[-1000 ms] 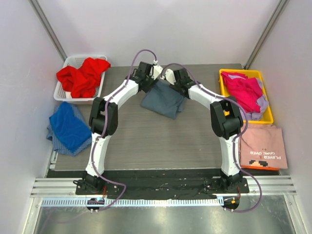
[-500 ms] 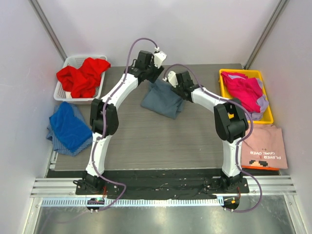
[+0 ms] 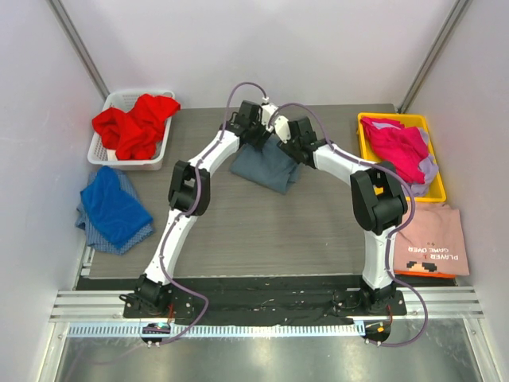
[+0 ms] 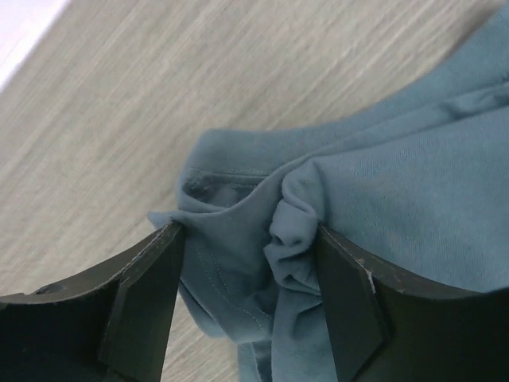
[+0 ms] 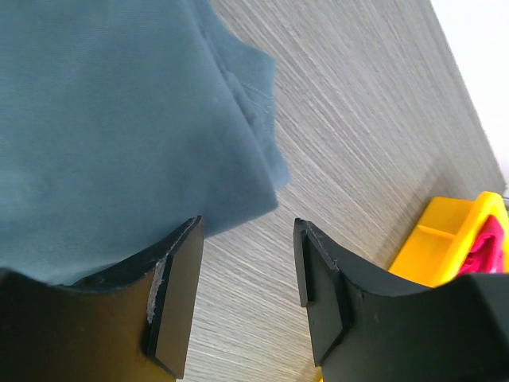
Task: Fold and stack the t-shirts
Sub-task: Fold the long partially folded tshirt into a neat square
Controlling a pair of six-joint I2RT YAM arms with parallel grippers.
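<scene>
Shirt in slate blue-grey (image 3: pixel 266 165) lies crumpled in a rough fold on the wood-grain table (image 3: pixel 238 231), toward its far side; everything else is placed from this shirt.

Left gripper (image 4: pixel 250 239) is at the shirt's far-left corner. Its jaws are spread wide, and a loose bunch of seamed edge sits between the fingers (image 4: pixel 143 294), brushing both. The cloth looks slack rather than clamped, though the close view makes that hard to confirm.

Right gripper (image 5: pixel 246 227) is at the shirt's far-right edge with its jaws partly apart. Only bare table shows in the gap. One finger hangs over the shirt's border, and nothing is held.

Red t-shirt (image 3: pixel 135 123) is well to the left of the slate shirt, heaped in a white basket (image 3: pixel 111 101). Royal blue t-shirt (image 3: pixel 114 207) is left of the slate shirt and nearer the arm bases, bunched on top of a blue checked cloth (image 3: pixel 91 231).

Magenta t-shirt (image 3: pixel 398 147) is to the right of the slate shirt, piled in a yellow tray (image 3: pixel 437 191). Pale pink t-shirt (image 3: pixel 429 243) is to the right and nearer the bases. It is folded flat with its printed text showing, just beside the tray.
</scene>
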